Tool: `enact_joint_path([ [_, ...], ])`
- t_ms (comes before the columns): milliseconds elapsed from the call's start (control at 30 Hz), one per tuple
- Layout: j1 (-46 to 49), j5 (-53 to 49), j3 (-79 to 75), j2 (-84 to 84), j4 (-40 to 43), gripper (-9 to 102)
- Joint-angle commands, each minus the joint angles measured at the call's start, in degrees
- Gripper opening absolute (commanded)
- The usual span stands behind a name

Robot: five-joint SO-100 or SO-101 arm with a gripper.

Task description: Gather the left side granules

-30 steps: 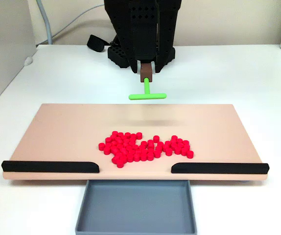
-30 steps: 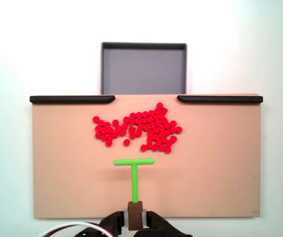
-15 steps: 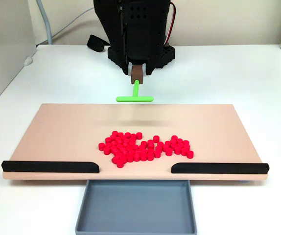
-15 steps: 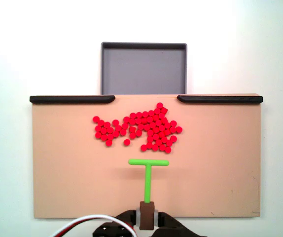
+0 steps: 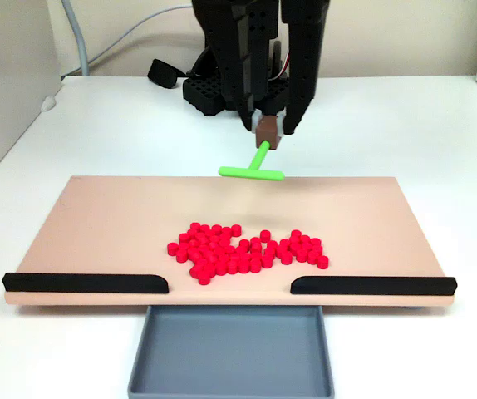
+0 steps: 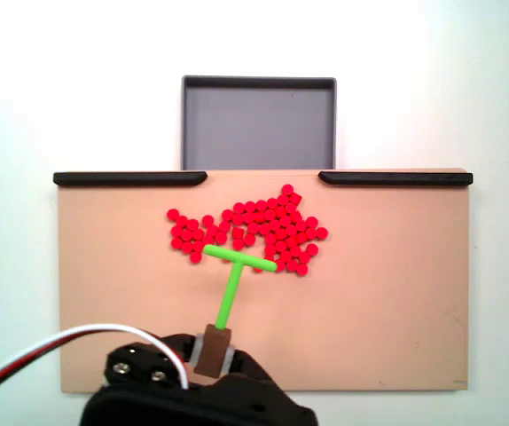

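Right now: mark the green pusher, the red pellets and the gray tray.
green pusher (image 6: 239,261): fixed view from above, middle of its crossbar.
red pellets (image 6: 272,229): same view, centre of the pile.
gray tray (image 5: 230,347): fixed view from the front, bare floor.

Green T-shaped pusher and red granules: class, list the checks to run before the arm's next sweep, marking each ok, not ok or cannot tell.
1. Gripper shut on the green T-shaped pusher: ok.
2. Pusher bar touching the tan board: cannot tell; the front fixed view suggests it is lifted.
3. Small red cylindrical granules all on the board: ok.
4. Grey tray empty, behind the gap between the black rails: ok.
5. Bar square to the rails: not ok, tilted.
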Motion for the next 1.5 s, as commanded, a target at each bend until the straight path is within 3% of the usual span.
enact_joint_path([
  [0,-2.2,6.59,-2.64,0.44,0.35,0],
  [500,-7.21,31.11,-6.15,-3.08,0.7,0],
  [967,-10.63,43.86,-14.85,-9.84,6.77,0],
  [1467,-14.85,63.9,-28.65,-21.53,11.07,0],
])
